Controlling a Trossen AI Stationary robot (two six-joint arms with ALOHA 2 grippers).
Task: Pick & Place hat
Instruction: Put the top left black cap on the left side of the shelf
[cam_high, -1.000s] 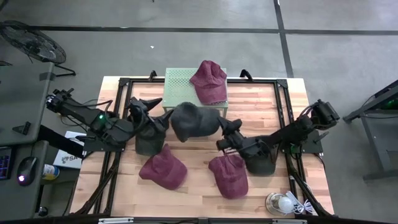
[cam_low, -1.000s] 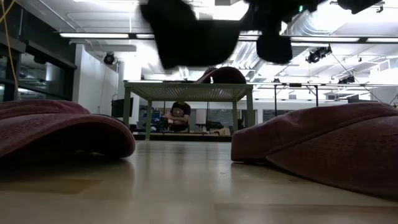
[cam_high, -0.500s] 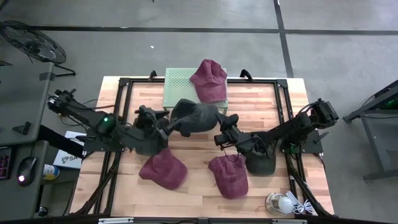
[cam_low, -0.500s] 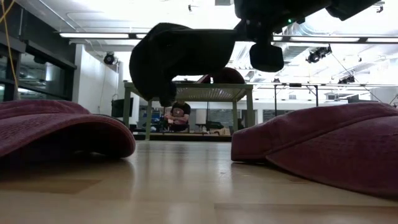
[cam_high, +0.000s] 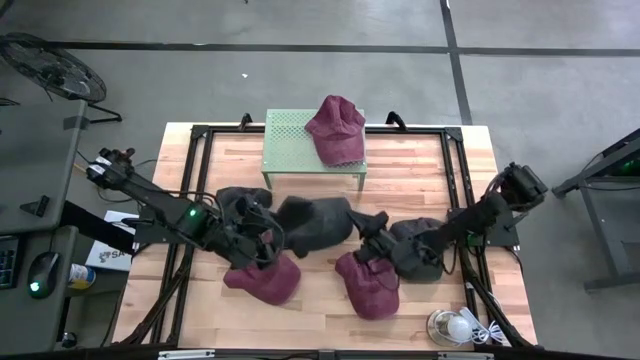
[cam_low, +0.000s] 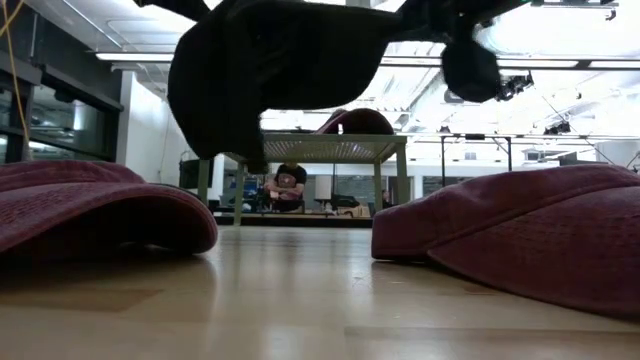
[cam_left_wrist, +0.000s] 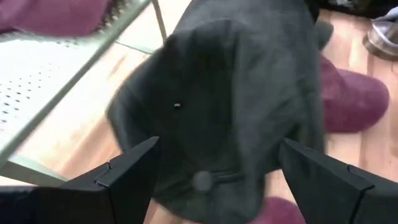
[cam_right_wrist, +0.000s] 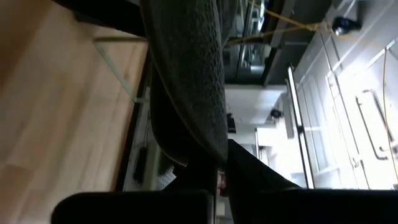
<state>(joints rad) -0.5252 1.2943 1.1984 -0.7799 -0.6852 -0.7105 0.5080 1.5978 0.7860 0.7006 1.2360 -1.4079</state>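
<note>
A dark grey hat (cam_high: 315, 220) hangs over the middle of the table, clear of the wood in the low view (cam_low: 280, 70). My right gripper (cam_high: 370, 234) is shut on the hat's right end. My left gripper (cam_high: 266, 238) is open at its left end. In the left wrist view the two fingers (cam_left_wrist: 134, 171) stand on either side of the hat's back (cam_left_wrist: 230, 106); I see no touch. One maroon hat (cam_high: 335, 130) lies on the green perforated stand (cam_high: 290, 145). Two more maroon hats lie on the table, one (cam_high: 262, 277) near left and one (cam_high: 367, 285) near right. My right gripper pinches the hat's edge at its brim end (cam_right_wrist: 208, 146) between its two shut fingers (cam_right_wrist: 249, 171). The fingers come in about level from the table's right side. The hat stretches away from them toward the left gripper, lifted clear of the table.
The black frame rails (cam_high: 455, 180) run along the table's sides. A lamp bulb with its cable (cam_high: 455, 327) sits at the near right corner. A person (cam_low: 288, 185) sits in the room beyond the stand.
My right gripper has carried the grey hat toward the table's near edge and somewhat lower; the hat stays clear of the wood. My left gripper has come down and toward the near edge, rolling as it went, and now has its open fingers around the hat's left end.
</note>
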